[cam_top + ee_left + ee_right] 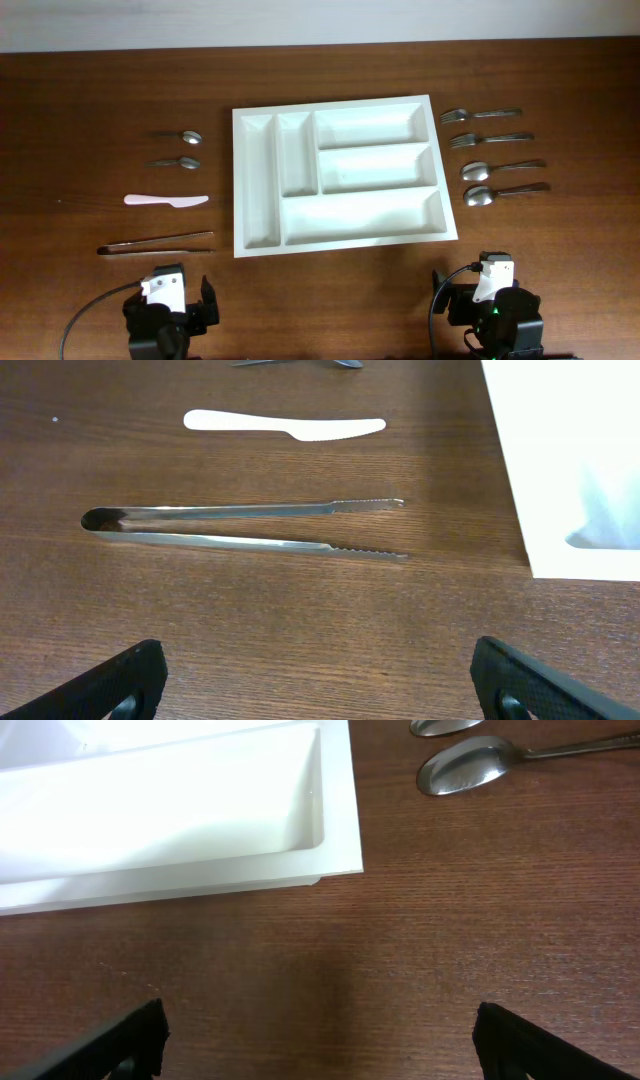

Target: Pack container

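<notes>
Large white rectangular plastic cutlery tray (pixel 340 243), empty, centred on the brown wooden table (pixel 100 90): likely light, stiff and slick, best gripped at its thin rim; left gripper (pixel 320 670) and right gripper (pixel 320 1030) both spread wide, holding nothing

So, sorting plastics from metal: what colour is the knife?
Knife: off-white, best in left wrist view.

Glossy white plastic container (pixel 340 237), shiny metal tongs (pixel 245 526), matt white plastic knife (pixel 285 424), grained wooden table (pixel 80 120).

My wooden worktop (pixel 80 100) carries a cutlery tray (pixel 345 243), tongs (pixel 155 243), a white knife (pixel 166 200), small spoons (pixel 190 136), larger spoons (pixel 475 170) and forks (pixel 455 116).
</notes>
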